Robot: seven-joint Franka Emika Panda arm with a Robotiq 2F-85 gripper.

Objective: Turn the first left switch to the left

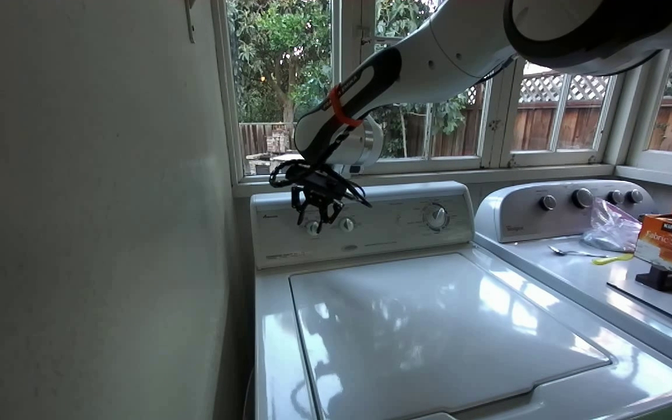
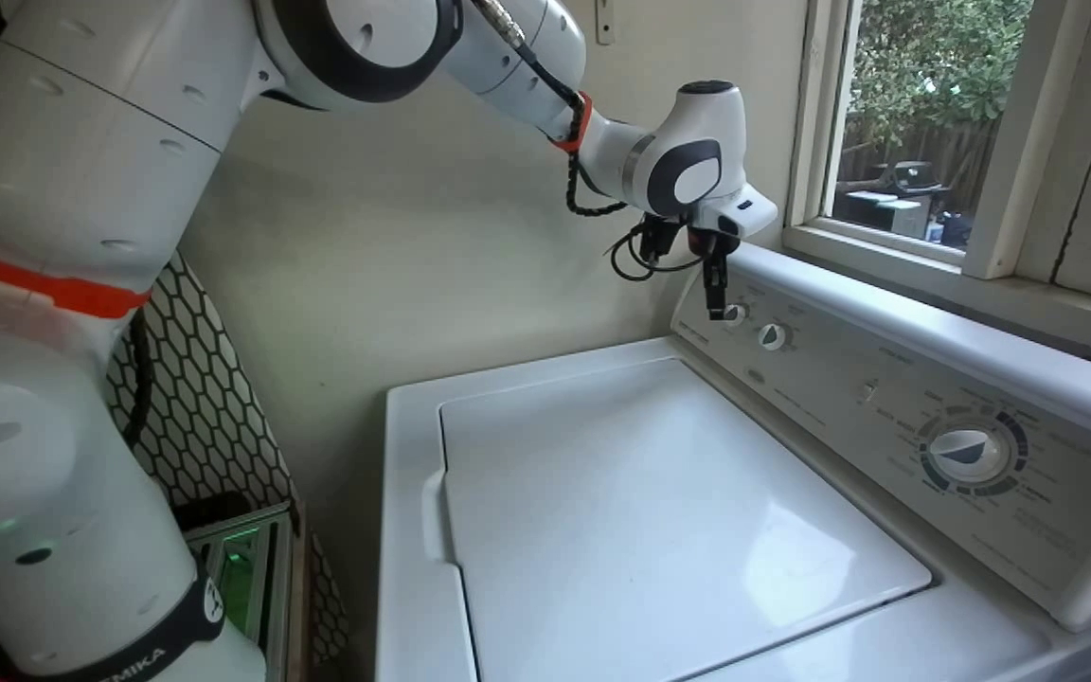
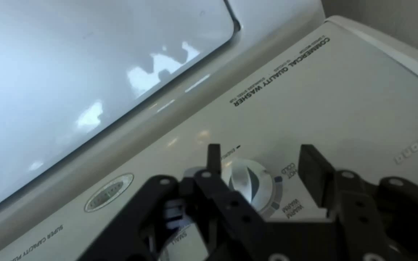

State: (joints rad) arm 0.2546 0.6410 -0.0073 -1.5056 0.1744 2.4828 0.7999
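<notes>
The hand hangs at the washer panel with its fingertips apart, and the leftmost small knob shows between them in the wrist view, nearer that view's left tip, its ridge running roughly across their closing line, touch unclear.

Beside the washer top, an appliance top with plastic bag, spoon, yellow item, softener box
</notes>
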